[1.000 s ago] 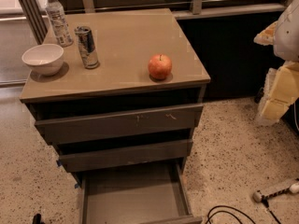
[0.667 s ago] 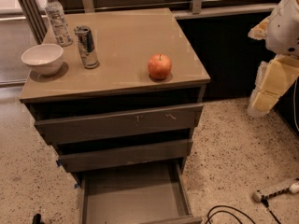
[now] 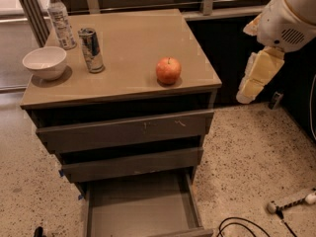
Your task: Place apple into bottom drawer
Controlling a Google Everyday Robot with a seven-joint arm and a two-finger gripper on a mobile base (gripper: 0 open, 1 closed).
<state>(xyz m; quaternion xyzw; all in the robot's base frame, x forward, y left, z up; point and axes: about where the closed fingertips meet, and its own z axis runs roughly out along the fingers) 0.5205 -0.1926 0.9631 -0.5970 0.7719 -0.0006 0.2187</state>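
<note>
Jaws: spread wide. Gripper (image 3: 247, 94): hangs right of counter (image 3: 133, 43), well apart from apple (image 3: 168, 70). Apple: upright near counter's front right edge (open to reach). Bottom drawer (image 3: 139, 207): pulled out, apparently to receive it.

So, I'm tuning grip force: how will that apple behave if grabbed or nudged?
The apple looks round and smooth, so a nudge would probably roll it, perhaps off the near edge of the cabinet top. It seems firm, likely rigid. The gripper hangs right of that top, apart from it.
</note>
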